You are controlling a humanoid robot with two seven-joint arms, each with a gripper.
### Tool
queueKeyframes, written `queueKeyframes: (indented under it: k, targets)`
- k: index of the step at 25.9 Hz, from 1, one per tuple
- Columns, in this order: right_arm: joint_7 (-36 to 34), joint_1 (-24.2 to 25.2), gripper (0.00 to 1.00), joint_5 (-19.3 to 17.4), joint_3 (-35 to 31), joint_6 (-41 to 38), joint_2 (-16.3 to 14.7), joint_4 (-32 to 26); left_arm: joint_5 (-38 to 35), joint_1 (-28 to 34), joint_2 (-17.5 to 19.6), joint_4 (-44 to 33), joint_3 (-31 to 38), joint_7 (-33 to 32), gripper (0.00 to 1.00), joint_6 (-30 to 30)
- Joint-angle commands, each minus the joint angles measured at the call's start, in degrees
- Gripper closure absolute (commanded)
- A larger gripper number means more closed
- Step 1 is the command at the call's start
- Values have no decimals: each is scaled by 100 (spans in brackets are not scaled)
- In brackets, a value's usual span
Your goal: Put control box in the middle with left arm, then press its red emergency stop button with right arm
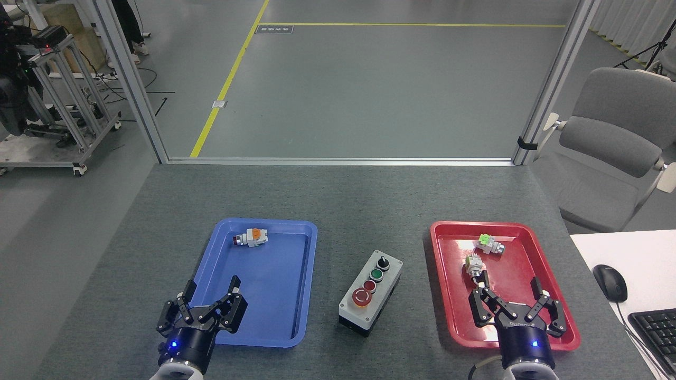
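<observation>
Risking little: control box (pixel 371 293) sits mid-table; left gripper (pixel 207 302) and right gripper (pixel 515 307) both spread, empty, could snag tray rims.
</observation>
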Motion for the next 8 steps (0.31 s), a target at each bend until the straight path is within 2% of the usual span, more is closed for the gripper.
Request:
queueKeyframes:
  k: [1,8]
  targets:
    - [10,64,2,-22,-51,124,-17,-14,0,0,0,-4,0,0,1,0]
    - [10,99,2,-31,-33,115,-43,-14,0,0,0,-4,0,0,1,0]
